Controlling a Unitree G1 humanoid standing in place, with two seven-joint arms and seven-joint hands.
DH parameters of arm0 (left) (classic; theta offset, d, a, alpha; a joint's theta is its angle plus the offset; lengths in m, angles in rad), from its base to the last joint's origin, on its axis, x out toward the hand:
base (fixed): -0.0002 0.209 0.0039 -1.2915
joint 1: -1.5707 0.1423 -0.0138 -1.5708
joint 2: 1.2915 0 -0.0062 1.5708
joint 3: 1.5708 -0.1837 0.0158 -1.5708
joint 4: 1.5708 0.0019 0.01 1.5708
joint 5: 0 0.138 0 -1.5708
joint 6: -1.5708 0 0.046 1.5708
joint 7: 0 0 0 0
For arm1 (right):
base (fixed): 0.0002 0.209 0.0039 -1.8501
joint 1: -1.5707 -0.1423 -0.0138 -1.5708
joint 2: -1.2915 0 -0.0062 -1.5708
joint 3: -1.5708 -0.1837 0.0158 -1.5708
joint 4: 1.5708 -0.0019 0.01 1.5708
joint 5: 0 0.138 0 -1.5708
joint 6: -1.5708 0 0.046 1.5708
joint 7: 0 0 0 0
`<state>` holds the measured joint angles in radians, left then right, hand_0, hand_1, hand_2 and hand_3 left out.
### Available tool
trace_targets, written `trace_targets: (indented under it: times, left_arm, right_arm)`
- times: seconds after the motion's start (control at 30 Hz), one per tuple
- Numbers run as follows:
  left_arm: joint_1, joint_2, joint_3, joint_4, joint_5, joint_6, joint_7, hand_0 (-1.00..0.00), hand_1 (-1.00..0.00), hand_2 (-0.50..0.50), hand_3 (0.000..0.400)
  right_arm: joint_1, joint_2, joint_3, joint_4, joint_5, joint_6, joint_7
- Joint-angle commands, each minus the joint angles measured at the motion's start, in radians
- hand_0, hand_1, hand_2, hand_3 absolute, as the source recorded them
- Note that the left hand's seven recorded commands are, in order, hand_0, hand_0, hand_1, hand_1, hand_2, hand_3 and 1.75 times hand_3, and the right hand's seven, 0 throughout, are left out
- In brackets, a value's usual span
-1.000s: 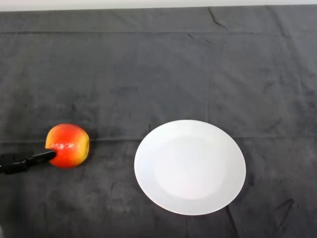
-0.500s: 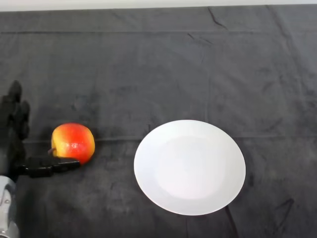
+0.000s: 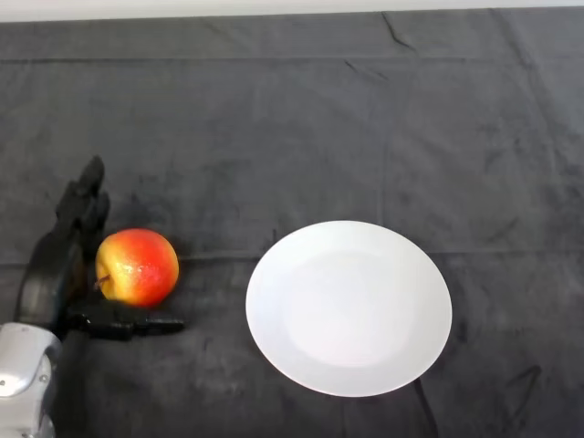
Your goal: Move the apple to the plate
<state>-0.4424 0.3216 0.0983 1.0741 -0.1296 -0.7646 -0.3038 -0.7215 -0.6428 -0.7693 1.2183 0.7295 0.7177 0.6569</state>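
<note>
Newly advanced black hand (image 3: 57,274), fingers (image 3: 84,203) spread around glossy round apple (image 3: 137,266).

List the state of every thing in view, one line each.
apple: on the cloth, left of the plate, not on it, between the hand's fingers and thumb.
plate: on the cloth, nothing on it.
left hand: open, fingers behind the apple, thumb in front of it, not closed on it.
cloth: covers the table, lightly creased.
</note>
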Motion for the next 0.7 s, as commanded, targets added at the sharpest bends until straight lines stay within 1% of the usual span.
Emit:
trace_targets:
  times: [0.03,0.2,0.3,0.33,0.37,0.4,0.43,0.47,0.5,0.53,0.57,0.7]
  left_arm:
    - [0.030,0.002,-0.020,-0.030,0.030,-0.005,-0.016,0.00,0.00,0.00,0.000]
    - [0.031,0.018,-0.041,-0.012,0.034,-0.001,-0.038,0.00,0.00,0.00,0.000]
    - [0.029,0.025,-0.053,-0.001,0.044,0.005,-0.037,0.00,0.00,0.00,0.000]
    - [0.028,0.026,-0.056,0.002,0.048,0.008,-0.035,0.00,-0.02,0.01,0.009]
    - [0.026,0.028,-0.060,0.005,0.052,0.011,-0.033,-0.15,-0.19,0.02,0.075]
    - [0.025,0.030,-0.064,0.010,0.057,0.014,-0.030,-0.35,-0.50,0.08,0.201]
    - [0.023,0.031,-0.067,0.013,0.060,0.017,-0.028,-0.40,-0.55,0.08,0.221]
    - [0.022,0.033,-0.069,0.016,0.063,0.020,-0.025,-0.65,-0.84,0.10,0.336]
    - [0.020,0.035,-0.073,0.018,0.067,0.025,-0.022,-0.83,-0.89,0.03,0.355]
    - [0.018,0.037,-0.075,0.019,0.070,0.028,-0.020,-0.98,-0.91,-0.03,0.392]
    - [0.017,0.039,-0.077,0.020,0.072,0.031,-0.018,-1.00,-0.93,-0.04,0.400]
    - [0.010,0.045,-0.085,0.019,0.083,0.045,-0.003,-1.00,-0.97,-0.02,0.400]
  right_arm:
    - [-0.011,-0.021,-0.0161,-0.006,0.0143,-0.005,0.0012]
    - [-0.011,-0.021,-0.0161,-0.006,0.0145,-0.005,0.0008]
    - [-0.011,-0.020,-0.0161,-0.006,0.0147,-0.005,0.0006]
    - [-0.011,-0.020,-0.0161,-0.006,0.0147,-0.005,0.0006]
    - [-0.011,-0.020,-0.0161,-0.007,0.0147,-0.004,0.0005]
    - [-0.011,-0.020,-0.0161,-0.007,0.0148,-0.004,0.0005]
    - [-0.011,-0.020,-0.0161,-0.007,0.0148,-0.004,0.0005]
    - [-0.011,-0.020,-0.0161,-0.007,0.0149,-0.004,0.0004]
    - [-0.011,-0.020,-0.0161,-0.007,0.0149,-0.004,0.0004]
    - [-0.011,-0.020,-0.0162,-0.007,0.0149,-0.004,0.0003]
    - [-0.011,-0.020,-0.0162,-0.007,0.0150,-0.004,0.0003]
    - [-0.011,-0.020,-0.0162,-0.007,0.0151,-0.004,0.0001]
